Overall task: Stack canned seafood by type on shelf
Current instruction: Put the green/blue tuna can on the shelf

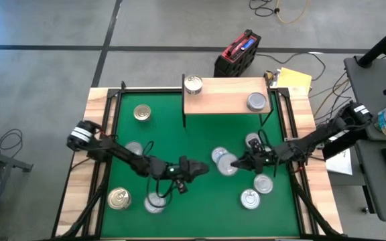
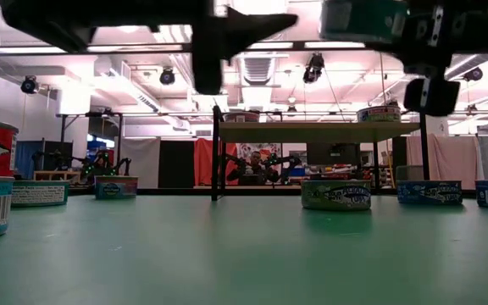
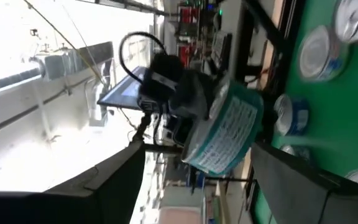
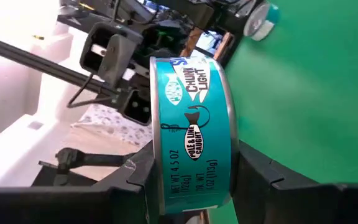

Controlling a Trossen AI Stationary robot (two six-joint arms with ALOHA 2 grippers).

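Clamped in the right gripper (image 4: 191,180): 1 teal-labelled tin (image 4: 191,124), lifted clear of the mat (image 1: 200,214). Just beside it and facing it: the left gripper (image 1: 194,167), fingers (image 3: 104,180) spread wide, holding nothing.

Likely trouble, nearest first:
- Risk of clipping the left gripper when swinging away with it so close, and of twisting the tin loose.
- Could also slip out of the grip if carried fast.
- At the shelf (image 1: 223,100), well beyond both grippers: risk of mixing types by setting down on the wrong pile, or of nudging a shelf tin off its edge.

Counted from above:
- 2 arms and 1 shelf.
- 1 tin held.
- 2 tins on the shelf, at opposite ends.
- 8 tins on the mat, 4 on the left gripper's side and 4 on the right's.
- Possibly 1 more directly under the held tin; cannot tell.
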